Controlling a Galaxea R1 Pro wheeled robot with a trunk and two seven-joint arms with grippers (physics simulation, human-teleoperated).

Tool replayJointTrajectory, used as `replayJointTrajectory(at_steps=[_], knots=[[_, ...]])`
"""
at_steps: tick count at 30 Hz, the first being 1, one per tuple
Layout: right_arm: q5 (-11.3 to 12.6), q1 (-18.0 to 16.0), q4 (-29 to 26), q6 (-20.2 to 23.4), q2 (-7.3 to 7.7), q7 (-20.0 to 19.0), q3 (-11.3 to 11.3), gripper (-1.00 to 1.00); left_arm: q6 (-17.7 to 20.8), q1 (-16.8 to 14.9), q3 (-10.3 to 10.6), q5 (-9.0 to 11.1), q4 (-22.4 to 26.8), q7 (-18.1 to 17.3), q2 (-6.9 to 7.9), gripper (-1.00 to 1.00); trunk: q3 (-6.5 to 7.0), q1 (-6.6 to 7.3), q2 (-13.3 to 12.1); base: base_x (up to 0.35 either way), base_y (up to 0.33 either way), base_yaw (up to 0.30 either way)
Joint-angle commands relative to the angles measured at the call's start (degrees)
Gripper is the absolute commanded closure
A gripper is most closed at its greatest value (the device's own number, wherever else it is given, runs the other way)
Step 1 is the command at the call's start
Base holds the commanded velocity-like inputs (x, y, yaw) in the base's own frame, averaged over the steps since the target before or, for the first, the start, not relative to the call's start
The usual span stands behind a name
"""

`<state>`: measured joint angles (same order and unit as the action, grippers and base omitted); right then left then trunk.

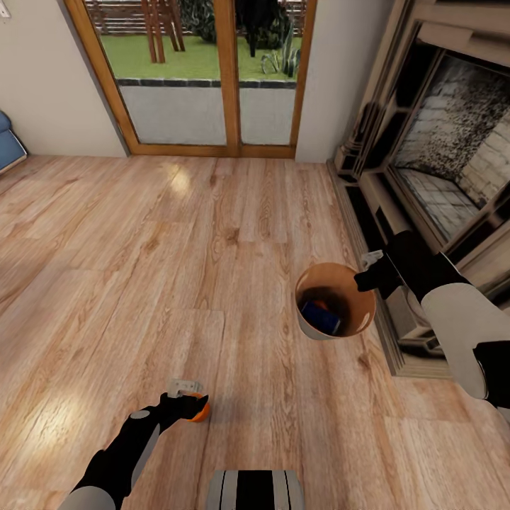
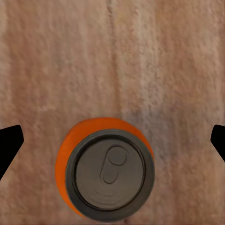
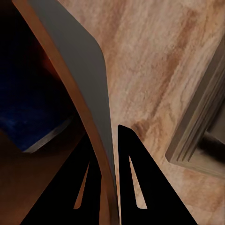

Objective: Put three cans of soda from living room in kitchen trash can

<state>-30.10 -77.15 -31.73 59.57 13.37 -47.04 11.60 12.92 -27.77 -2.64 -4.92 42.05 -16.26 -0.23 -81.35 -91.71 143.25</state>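
An orange can of soda [image 1: 202,411] stands upright on the wood floor, its grey top [image 2: 110,172] facing my left wrist camera. My left gripper [image 1: 187,404] hovers right over it, open, with the fingertips [image 2: 9,144] spread wide on either side of the can and not touching it. The trash can [image 1: 354,306], copper inside and pale outside, is tilted beside the fireplace. My right gripper [image 1: 365,273] is shut on its rim, one finger [image 3: 89,180] inside the wall [image 3: 89,70] and one outside. A blue can [image 1: 321,318] lies inside it, with a bit of orange [image 1: 320,305] behind.
I am in the living room. The fireplace [image 1: 439,177] and its stepped hearth run along the right, close to the trash can. Wood-framed glass doors [image 1: 212,78] stand ahead. A blue sofa corner [image 1: 8,145] shows at the far left. Open plank floor [image 1: 142,248] lies between.
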Motion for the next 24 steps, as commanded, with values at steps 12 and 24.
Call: replayJointTrajectory(at_steps=[12, 24], knots=[[1.1, 0.0, 0.0, 0.4, -0.03, -0.2, 0.0, 1.0, 0.1, -0.1, 0.1, -0.1, 0.0, -0.2, 0.05, -1.0, -2.65, -0.3, 0.2, 0.0, 0.0, 0.0], [1.1, 0.0, 0.0, 0.4, -0.21, -0.2, 1.5, 1.0, 0.1, -0.1, 0.0, 0.0, 0.0, -0.1, 0.05, -1.0, -2.65, -0.3, 0.2, 0.0, 0.0, 0.0]])
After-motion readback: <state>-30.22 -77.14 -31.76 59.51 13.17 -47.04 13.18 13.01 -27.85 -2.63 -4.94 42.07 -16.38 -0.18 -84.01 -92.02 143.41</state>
